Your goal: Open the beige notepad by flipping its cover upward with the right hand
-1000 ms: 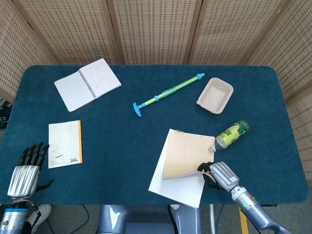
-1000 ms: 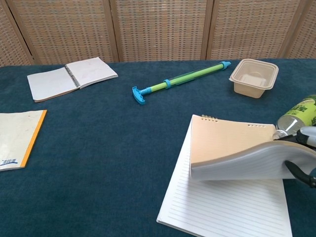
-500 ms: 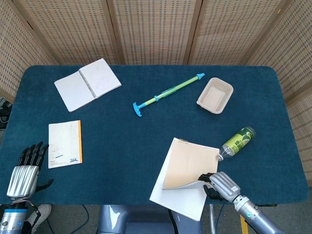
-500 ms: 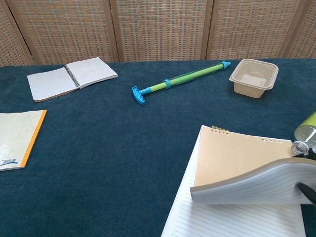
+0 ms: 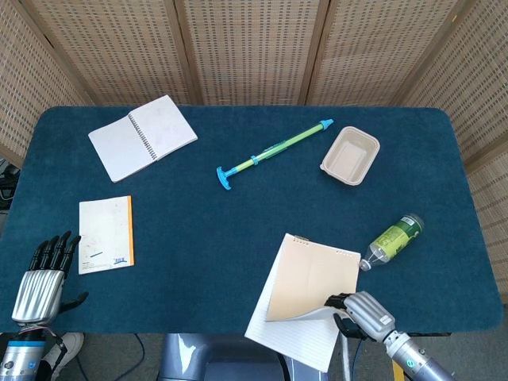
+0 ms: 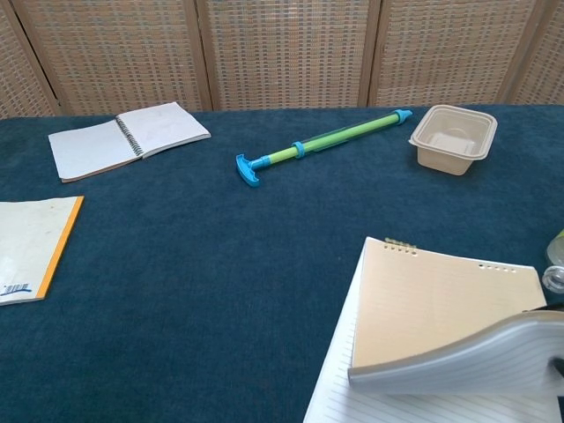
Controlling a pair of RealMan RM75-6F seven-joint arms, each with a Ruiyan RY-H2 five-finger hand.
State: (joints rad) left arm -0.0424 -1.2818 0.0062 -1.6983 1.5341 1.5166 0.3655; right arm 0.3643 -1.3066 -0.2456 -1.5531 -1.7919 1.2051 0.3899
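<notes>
The beige notepad [image 5: 311,274] lies at the front right of the table, its lower end hanging over the front edge. Its beige cover [image 6: 445,304] is bent up off the lined page [image 5: 290,340], and several sheets seem to lift with it. My right hand [image 5: 363,312] pinches the cover's lower right corner at the table's front edge. In the chest view this hand is almost wholly cut off at the right border. My left hand [image 5: 41,279] hangs at the front left corner, fingers straight and holding nothing.
A green bottle [image 5: 393,238] lies just right of the notepad. Further back are a beige tray [image 5: 350,155], a blue-green pump stick [image 5: 274,148] and an open spiral notebook [image 5: 143,136]. An orange-edged pad [image 5: 105,234] lies at the left.
My right hand has drawn back toward the front edge, dragging the notepad with it. The bottle has rolled off to the right. The left hand has stayed still.
</notes>
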